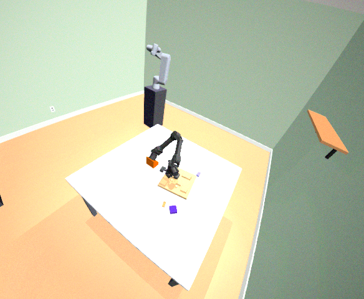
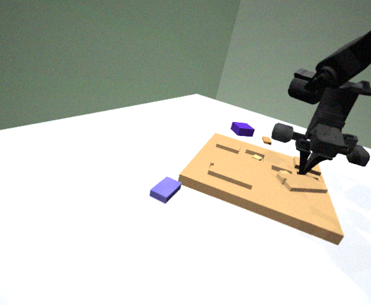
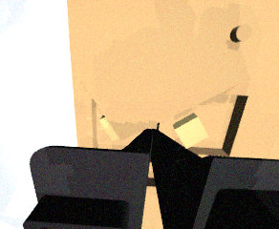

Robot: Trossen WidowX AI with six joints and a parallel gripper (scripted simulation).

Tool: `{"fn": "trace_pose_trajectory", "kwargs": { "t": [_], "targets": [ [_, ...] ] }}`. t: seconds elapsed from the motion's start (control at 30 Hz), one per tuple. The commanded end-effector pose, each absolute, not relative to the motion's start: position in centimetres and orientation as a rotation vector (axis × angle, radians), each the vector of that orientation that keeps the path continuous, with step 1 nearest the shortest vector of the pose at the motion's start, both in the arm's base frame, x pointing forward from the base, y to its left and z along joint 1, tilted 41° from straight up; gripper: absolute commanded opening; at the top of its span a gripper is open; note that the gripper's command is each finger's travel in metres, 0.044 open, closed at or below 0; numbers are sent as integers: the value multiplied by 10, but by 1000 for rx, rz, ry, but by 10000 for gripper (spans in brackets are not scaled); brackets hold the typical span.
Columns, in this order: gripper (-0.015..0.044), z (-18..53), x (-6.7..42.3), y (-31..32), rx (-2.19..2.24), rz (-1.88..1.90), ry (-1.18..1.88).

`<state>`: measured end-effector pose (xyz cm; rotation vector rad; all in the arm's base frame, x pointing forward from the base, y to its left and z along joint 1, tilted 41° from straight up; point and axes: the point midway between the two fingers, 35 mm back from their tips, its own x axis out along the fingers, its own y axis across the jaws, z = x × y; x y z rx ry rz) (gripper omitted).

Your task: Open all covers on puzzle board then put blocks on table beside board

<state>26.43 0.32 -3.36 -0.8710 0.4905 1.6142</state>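
Observation:
The tan puzzle board [image 1: 182,192] [image 2: 270,203] [image 3: 106,29] lies on the white table [image 1: 127,193] [image 2: 80,197]. My gripper [image 1: 172,175] [image 2: 302,172] [image 3: 154,128] is shut with nothing between its fingers. Its tips point down into an opened well at the board's far right end. A swivelling cover [image 2: 305,186] [image 3: 173,72] beside the tips is swung aside at an angle. A pale yellow block [image 3: 192,132] [image 2: 283,171] sits in that well, just beside the fingertips. Another pale block [image 2: 257,157] sits in a well further along the board. A dark purple block [image 1: 172,209] [image 2: 242,128], a small orange block [image 1: 164,204] [image 2: 266,140] and a light purple block [image 1: 198,174] [image 2: 165,189] rest on the table off the board.
The arm's orange base [image 1: 151,162] stands on the table behind the board. A second, grey arm on a dark pedestal [image 1: 154,106] stands past the table's far corner. A small orange shelf [image 1: 326,131] hangs on the right wall.

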Motion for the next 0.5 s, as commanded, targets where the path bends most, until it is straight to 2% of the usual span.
{"fn": "trace_pose_trajectory", "kwargs": {
  "t": [0.0, 0.47],
  "targets": [
    [0, -34, 259, 3, -875, 1618, 492],
    [0, -28, 244, 9, -874, 1618, 492]
  ]
}}
